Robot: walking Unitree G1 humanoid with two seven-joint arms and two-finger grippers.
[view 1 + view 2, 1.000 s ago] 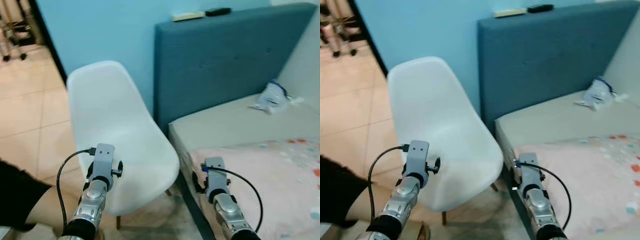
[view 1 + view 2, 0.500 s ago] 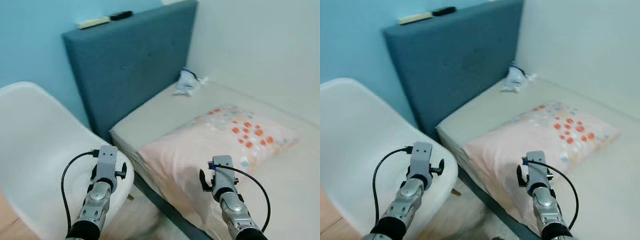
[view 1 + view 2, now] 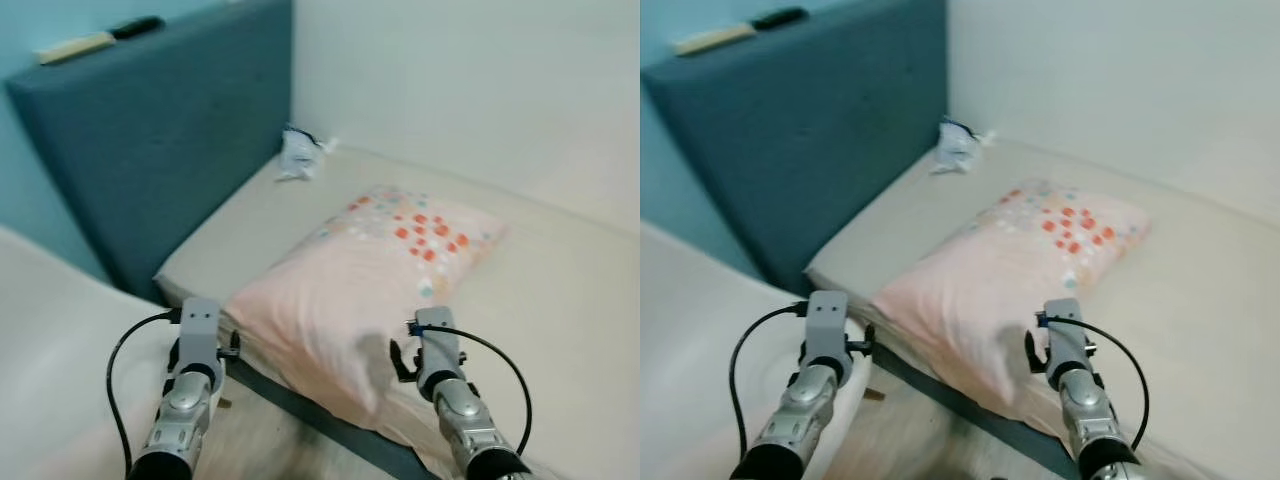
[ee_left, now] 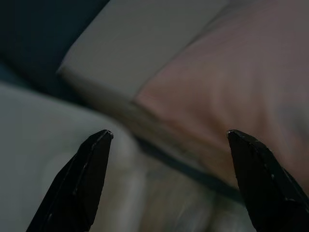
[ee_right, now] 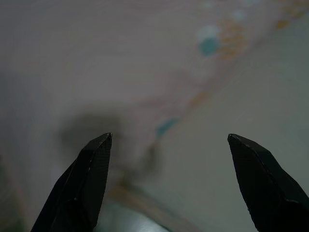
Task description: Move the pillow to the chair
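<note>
Swinging rightward since the earlier frames, the head camera now faces the bed rather than the chair; the things themselves look unmoved. A broad part of the white moulded plastic chair (image 3: 50,330) shows, just beside the near corner of the beige mattress (image 3: 560,290). On that mattress lies the pale pink pillow (image 3: 370,270) with orange and blue dots, its near end overhanging the mattress edge and well apart from the dark blue padded headboard (image 3: 150,130). A crumpled white wrapper (image 3: 297,155) sits near the headboard end of the mattress. The left gripper (image 4: 166,140) hovers between chair and pillow, fingers spread wide and holding nothing. The right gripper (image 5: 169,142) hangs above the pillow's near end, fingers likewise spread and empty. Both arms seem held forward and level to bracket the pillow for a two-sided grasp, which looks like the next step.
</note>
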